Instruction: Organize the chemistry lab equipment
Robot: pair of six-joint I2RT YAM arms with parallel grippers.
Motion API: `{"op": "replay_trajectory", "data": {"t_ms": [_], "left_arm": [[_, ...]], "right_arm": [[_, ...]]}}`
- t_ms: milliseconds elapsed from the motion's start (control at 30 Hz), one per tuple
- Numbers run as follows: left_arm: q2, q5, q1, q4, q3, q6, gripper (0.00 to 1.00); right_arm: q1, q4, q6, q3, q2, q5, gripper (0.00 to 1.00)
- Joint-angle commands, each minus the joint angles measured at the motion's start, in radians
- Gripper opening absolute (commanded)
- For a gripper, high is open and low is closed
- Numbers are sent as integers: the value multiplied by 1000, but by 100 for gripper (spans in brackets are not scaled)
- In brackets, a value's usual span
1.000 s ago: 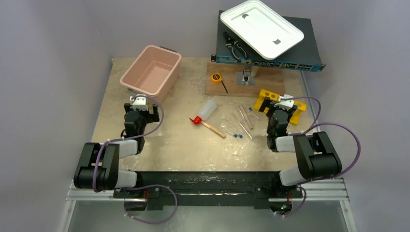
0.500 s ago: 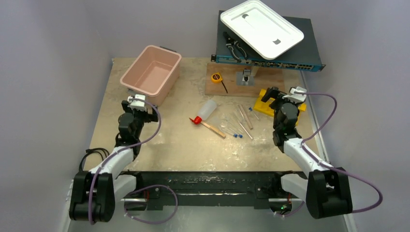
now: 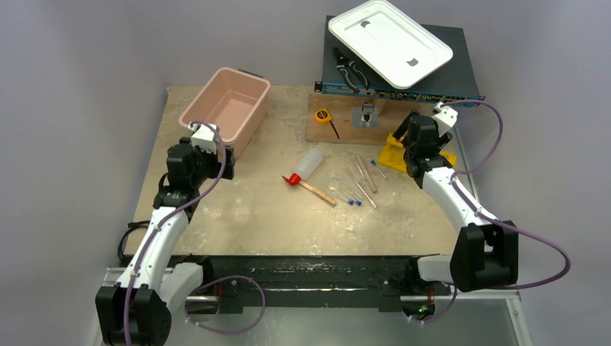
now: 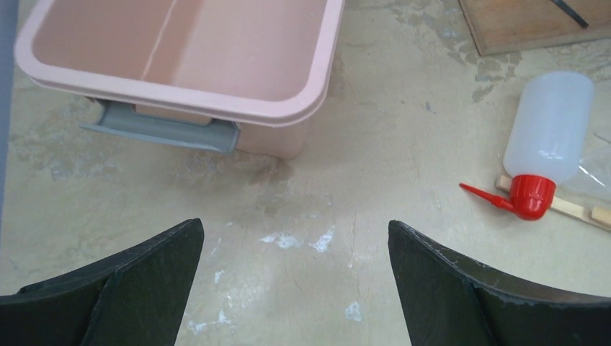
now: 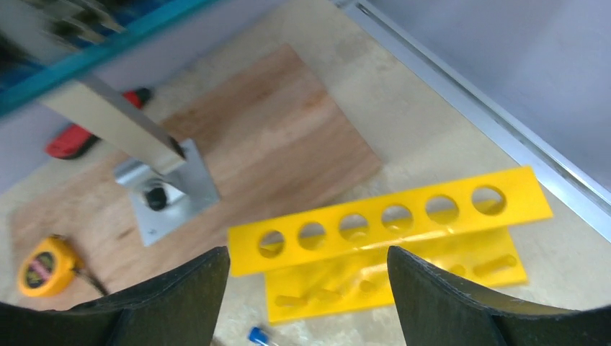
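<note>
The left arm reaches forward from its base with the forearm angled up the table, and the left gripper (image 4: 295,288) hangs just off the near corner of the pink rectangular plastic bin (image 3: 192,115), pointing mostly forward, well above the bare beige tabletop (image 3: 252,209); its two dark fingers stand wide apart with nothing between them. The right arm stretches further up the right side, its wrist bent so that the right gripper (image 5: 306,295) sits above the yellow holed rack (image 5: 389,223). Its jaws are also spread and hold nothing. The rack stands near the table's right edge, just beside the flat wooden board (image 5: 274,130), with six round holes along its top plate. Between the arms, the small translucent-white squeeze bottle with red nozzle (image 3: 310,162) lies on its side in mid-table, its cap resting across one of the slim wooden sticks (image 3: 318,191). The thin clear tubes with blue tips (image 3: 351,202) lie scattered just right of it.
</note>
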Motion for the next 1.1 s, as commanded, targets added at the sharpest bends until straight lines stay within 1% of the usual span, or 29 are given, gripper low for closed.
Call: {"op": "replay_trajectory", "data": {"t_ms": [0, 133, 300, 433, 600, 833, 967, 1067], "left_arm": [[1, 54, 9, -167, 66, -32, 100], [22, 128, 9, -237, 129, -34, 100], [21, 169, 9, -238, 139, -33, 100], [36, 167, 9, -242, 137, -26, 99], [38, 164, 9, -242, 130, -6, 99], [32, 162, 9, -242, 121, 9, 99], [38, 157, 9, -239, 118, 18, 99], [36, 157, 10, -234, 110, 25, 98]], "right_arm": [[-36, -79, 46, 14, 37, 75, 79], [-94, -43, 42, 6, 73, 28, 78], [-163, -64, 66, 31, 146, -6, 78], [-169, -82, 66, 61, 199, 3, 76], [-169, -118, 66, 111, 248, 4, 70], [-169, -124, 48, 133, 252, -1, 66], [-169, -156, 71, 148, 266, -5, 64], [-169, -165, 90, 128, 265, 2, 64]]}}
